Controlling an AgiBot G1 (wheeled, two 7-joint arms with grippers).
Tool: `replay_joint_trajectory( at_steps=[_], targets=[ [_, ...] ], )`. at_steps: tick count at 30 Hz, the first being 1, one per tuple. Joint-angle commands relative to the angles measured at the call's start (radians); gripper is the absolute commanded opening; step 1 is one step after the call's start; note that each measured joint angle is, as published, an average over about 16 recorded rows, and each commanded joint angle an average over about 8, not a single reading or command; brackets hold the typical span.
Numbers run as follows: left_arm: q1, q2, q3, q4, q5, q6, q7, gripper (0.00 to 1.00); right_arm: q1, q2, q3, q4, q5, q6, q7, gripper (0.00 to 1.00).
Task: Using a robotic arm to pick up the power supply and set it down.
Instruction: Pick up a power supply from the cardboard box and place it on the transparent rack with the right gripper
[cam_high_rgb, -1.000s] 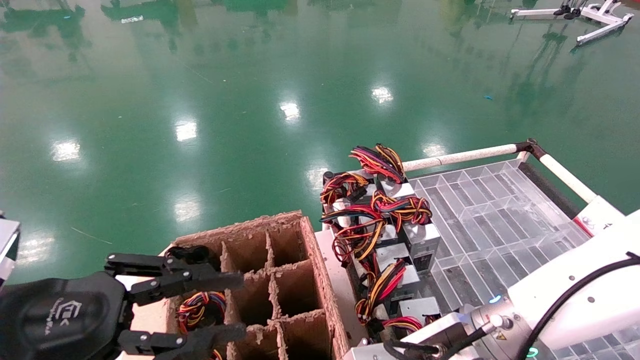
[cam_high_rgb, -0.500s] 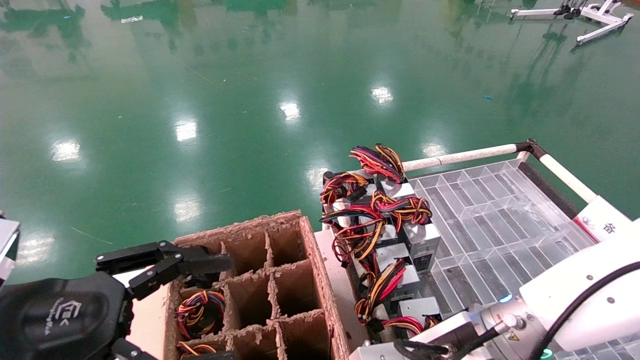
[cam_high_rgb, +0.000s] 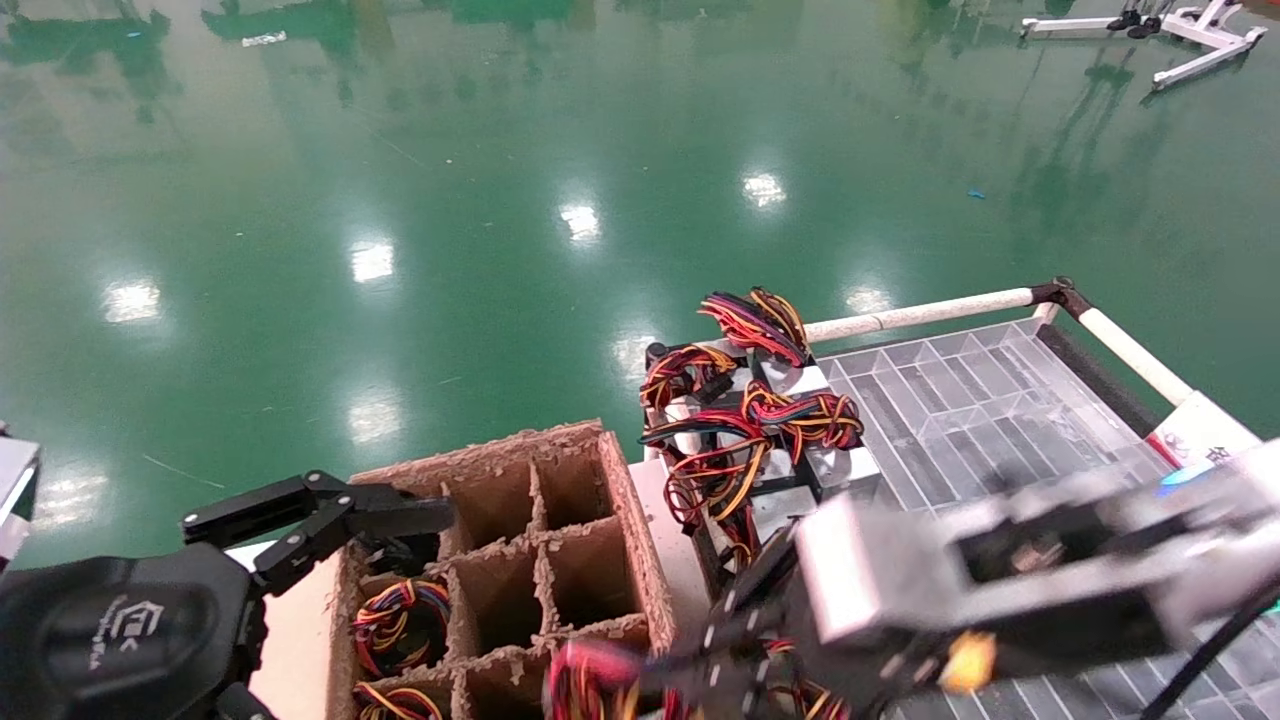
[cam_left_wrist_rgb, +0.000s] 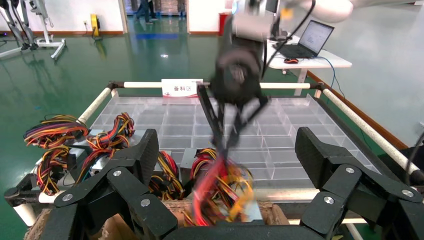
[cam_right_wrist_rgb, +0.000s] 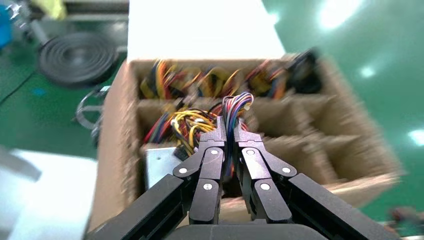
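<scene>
Both grippers are glossy black. The left gripper (cam_high_rgb: 330, 600) has a rounded shell with a white logo and jointed link fingers (cam_left_wrist_rgb: 127, 187) studded with silver screws. The right gripper (cam_right_wrist_rgb: 230, 135) has the same screwed links, behind it a square silver wrist block (cam_high_rgb: 880, 580), a yellow tag (cam_high_rgb: 965, 660) and a black cable (cam_high_rgb: 1215, 650).

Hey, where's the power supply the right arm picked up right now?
The power supply hangs by its wires from the shut right gripper, over the near edge of the cardboard divider box, low in the head view's middle.
</scene>
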Motion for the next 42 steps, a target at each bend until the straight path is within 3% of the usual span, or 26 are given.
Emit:
replay_joint_trajectory(
  at_steps=[1, 12, 27, 34, 42],
  targets=[
    [0.0, 0.0, 0.0, 0.0, 0.0, 0.0, 0.0, 1.0, 0.017, 0.02, 0.025, -0.007, 0.039, 0.0, -0.005, 0.0],
    [0.0, 0.0, 0.0, 0.0, 0.0, 0.0, 0.0, 1.0, 0.182, 0.094, 0.056, -0.066, 0.126, -0.022, -0.033, 0.0],
    [0.0, 0.0, 0.0, 0.0, 0.0, 0.0, 0.0, 1.0, 0.474, 0.172, -0.112, -0.277, -0.015, -0.032, -0.163, 0.0],
    [0.0, 0.0, 0.0, 0.0, 0.0, 0.0, 0.0, 1.0, 0.527, 0.167, -0.228, -0.389, -0.073, -0.032, -0.25, 0.0],
    [0.0, 0.0, 0.0, 0.0, 0.0, 0.0, 0.0, 1.0, 0.518, 0.152, -0.333, -0.493, -0.045, -0.032, -0.335, 0.0]
  ],
)
